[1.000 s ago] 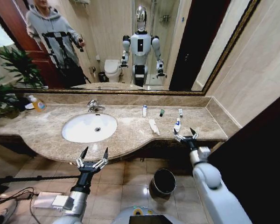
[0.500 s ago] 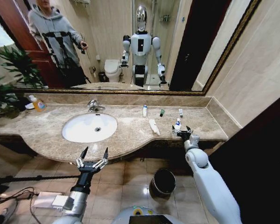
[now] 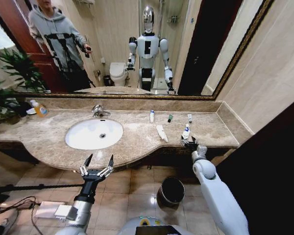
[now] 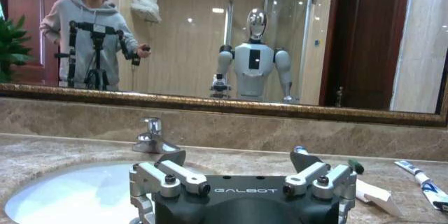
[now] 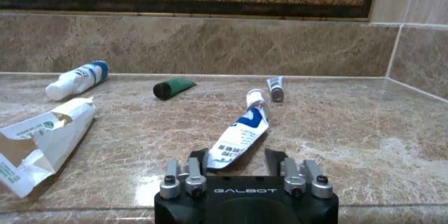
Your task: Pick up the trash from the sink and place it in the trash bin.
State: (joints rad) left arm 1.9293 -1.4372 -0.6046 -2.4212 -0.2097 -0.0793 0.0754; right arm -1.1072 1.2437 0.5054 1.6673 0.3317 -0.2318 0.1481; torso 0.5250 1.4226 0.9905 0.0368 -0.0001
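Right wrist view — tube between right end effector fingers.

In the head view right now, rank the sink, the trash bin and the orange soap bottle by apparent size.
1. The sink, by far the largest.
2. The trash bin.
3. The orange soap bottle, farthest from the camera, which shrinks it further.

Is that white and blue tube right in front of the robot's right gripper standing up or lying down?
Lying down. The white and blue tube rests flat on the countertop, cap end pointing toward the mirror, its crimped end between the right gripper fingers.
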